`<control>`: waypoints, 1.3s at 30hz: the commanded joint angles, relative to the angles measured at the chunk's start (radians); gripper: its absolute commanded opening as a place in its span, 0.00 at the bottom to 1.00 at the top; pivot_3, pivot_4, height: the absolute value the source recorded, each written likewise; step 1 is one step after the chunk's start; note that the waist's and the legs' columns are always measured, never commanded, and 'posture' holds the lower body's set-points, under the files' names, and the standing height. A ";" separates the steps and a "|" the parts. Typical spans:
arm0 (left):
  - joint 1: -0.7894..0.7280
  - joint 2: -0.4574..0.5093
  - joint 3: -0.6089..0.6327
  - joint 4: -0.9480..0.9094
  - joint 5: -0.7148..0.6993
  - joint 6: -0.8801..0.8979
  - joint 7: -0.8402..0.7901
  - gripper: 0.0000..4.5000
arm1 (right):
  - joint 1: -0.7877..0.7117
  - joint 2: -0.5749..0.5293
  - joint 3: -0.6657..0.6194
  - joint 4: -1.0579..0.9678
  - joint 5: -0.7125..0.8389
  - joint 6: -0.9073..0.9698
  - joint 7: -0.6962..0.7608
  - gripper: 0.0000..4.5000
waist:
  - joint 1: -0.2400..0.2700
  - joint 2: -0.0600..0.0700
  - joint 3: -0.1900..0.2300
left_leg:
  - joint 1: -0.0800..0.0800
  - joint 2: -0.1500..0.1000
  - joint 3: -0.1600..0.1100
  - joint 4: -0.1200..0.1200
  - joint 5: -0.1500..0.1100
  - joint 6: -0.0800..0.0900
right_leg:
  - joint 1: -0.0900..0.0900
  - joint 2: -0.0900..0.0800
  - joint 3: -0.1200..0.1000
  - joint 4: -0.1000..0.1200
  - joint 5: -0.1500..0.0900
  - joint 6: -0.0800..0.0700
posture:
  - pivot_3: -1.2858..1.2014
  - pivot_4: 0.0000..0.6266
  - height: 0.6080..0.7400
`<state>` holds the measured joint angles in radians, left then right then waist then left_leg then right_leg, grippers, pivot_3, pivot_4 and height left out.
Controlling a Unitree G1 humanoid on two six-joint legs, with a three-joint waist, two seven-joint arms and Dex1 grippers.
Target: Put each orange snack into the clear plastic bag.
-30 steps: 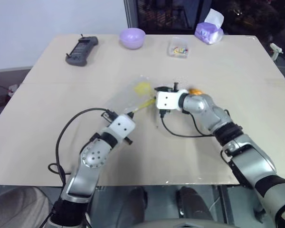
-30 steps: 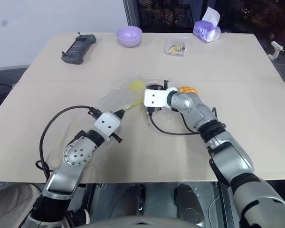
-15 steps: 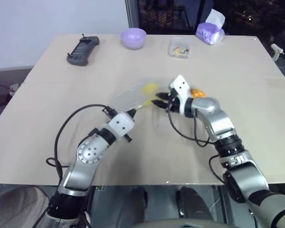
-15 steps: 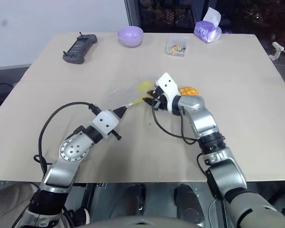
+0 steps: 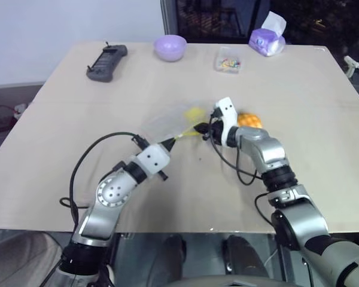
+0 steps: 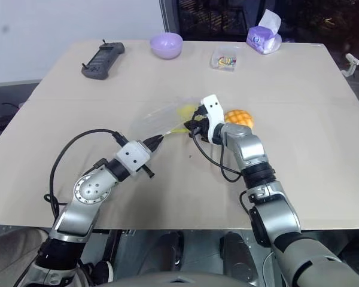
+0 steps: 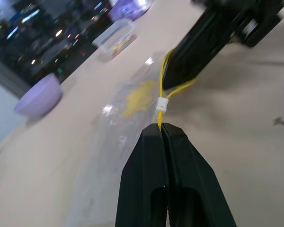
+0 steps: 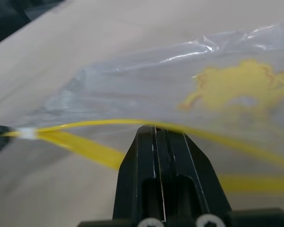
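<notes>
The clear plastic bag is stretched mid-table, nothing inside. The left gripper is pinching its yellow seal strip, the right gripper is shut on nothing, its tips between the two yellow strands. The orange snack sits on the table just beside the right gripper.

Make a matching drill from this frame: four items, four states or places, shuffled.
Things:
1. orange snack
2. clear plastic bag
3. lavender bowl
4. black handheld device

States or places:
A. at the far edge of the table, beside the small clear box
B. lying on the table just behind the right gripper
C. near the far left corner
D. pinched along its yellow seal strip by the left gripper, with the right gripper's closed tips between the yellow strands

Pairs: 1-B, 2-D, 3-A, 4-C
</notes>
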<state>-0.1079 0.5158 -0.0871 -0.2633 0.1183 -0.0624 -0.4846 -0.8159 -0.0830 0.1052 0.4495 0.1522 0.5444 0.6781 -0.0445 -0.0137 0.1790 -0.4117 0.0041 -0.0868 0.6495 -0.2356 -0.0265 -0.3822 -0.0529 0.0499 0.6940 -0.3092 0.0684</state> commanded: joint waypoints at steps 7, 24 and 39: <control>-0.033 0.026 0.009 0.031 -0.044 -0.133 -0.070 0.00 | -0.020 -0.057 0.174 0.090 -0.225 -0.494 -0.046 0.06 | 0.000 0.000 0.000 | -0.001 0.000 0.000 0.000 0.000 0.000 | -0.002 0.000 0.000 0.000 0.000 0.000 | 0.52 0.24 1.00; -0.077 0.020 0.007 0.116 -0.029 -0.182 -0.064 0.00 | -0.054 -0.208 0.340 0.237 -0.616 -0.899 -0.271 1.00 | 0.001 0.000 0.000 | -0.001 0.000 0.002 0.000 0.000 0.000 | -0.003 0.001 0.002 0.001 0.000 0.000 | 0.52 0.24 1.00; -0.063 0.025 -0.012 0.085 0.079 -0.171 -0.024 0.48 | -0.038 -0.187 0.346 0.235 -0.630 -0.867 -0.265 1.00 | 0.000 0.000 -0.001 | 0.000 0.000 0.002 0.000 0.000 0.000 | -0.003 0.001 0.002 0.002 0.000 0.000 | 0.52 0.24 1.00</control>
<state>-0.1722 0.5330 -0.0911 -0.1365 0.1667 -0.2245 -0.5259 -0.8564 -0.2695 0.4495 0.6775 -0.4668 -0.3438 0.4083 -0.0445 -0.0137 0.1784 -0.4120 0.0045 -0.0849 0.6496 -0.2353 -0.0268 -0.3850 -0.0522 0.0521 0.6956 -0.3092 0.0684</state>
